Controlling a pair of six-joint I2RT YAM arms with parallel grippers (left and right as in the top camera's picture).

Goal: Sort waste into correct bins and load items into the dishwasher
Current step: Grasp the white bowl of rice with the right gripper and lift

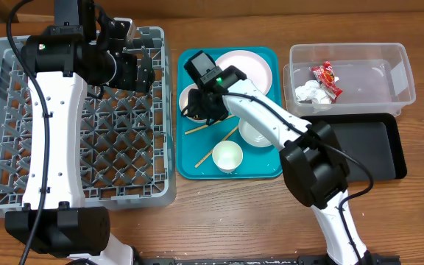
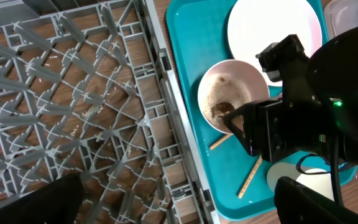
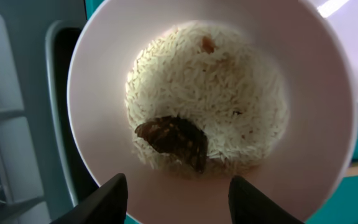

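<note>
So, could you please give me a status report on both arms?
Left gripper: jaws open, empty, above grey plastic dish rack. Right gripper: jaws open, over small pink bowl holding white rice grains and brown food scrap. Nothing blocking the bowl.

The bowl (image 3: 104, 81) is pink, rice (image 3: 216, 93) white, scrap (image 3: 173, 140) brown, tray (image 1: 262, 166) teal.

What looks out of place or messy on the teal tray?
The pink bowl holds loose rice and a brown scrap, unemptied. Two chopsticks lie askew on the teal tray, not parallel.
</note>
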